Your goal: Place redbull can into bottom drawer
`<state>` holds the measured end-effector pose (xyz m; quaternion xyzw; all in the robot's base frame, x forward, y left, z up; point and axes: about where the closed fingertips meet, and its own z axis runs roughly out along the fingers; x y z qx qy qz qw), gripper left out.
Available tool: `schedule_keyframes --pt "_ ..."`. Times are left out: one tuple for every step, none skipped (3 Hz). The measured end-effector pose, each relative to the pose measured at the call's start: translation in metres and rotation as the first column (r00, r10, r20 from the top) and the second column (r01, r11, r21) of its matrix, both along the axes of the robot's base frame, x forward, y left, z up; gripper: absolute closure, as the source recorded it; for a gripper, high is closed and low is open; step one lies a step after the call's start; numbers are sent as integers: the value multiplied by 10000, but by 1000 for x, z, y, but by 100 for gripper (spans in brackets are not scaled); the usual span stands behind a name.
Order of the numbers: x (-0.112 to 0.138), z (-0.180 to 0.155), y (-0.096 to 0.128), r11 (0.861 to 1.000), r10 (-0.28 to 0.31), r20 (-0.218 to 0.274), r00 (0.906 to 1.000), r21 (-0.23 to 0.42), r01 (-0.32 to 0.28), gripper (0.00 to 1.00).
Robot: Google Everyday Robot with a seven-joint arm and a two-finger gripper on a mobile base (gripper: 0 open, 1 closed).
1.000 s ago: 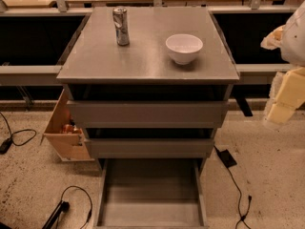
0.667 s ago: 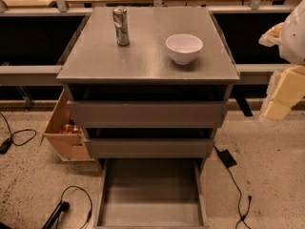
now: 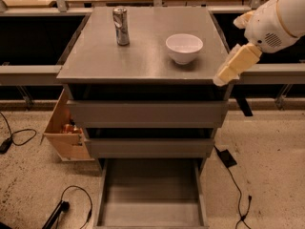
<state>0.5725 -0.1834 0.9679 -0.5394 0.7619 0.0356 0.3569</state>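
The redbull can (image 3: 121,26) stands upright on the grey cabinet top (image 3: 105,56), at the back left. The bottom drawer (image 3: 151,194) is pulled out towards me, and its plain grey floor shows nothing in it. My gripper (image 3: 232,65) hangs from the white arm at the right, just off the right front corner of the cabinet top. It is well to the right of the can, apart from it, and holds nothing I can see.
A white bowl (image 3: 184,47) sits on the cabinet top between the can and the gripper. The two upper drawers (image 3: 147,112) stand slightly open. A tan wooden box (image 3: 66,130) is at the cabinet's left. Cables (image 3: 233,175) lie on the floor on both sides.
The arm and gripper have moved left, from out at the right edge of the view to the cabinet top's right front corner. The can, bowl and drawers have not moved.
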Motion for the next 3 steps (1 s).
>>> schedule_keyframes --pt "46 5 15 9857 -761 796 9939 1565 629 0" --pt "75 13 20 9667 -1463 1331 9802 2294 1132 0" --pt "76 13 20 9667 -1462 1336 9802 2297 1128 0"
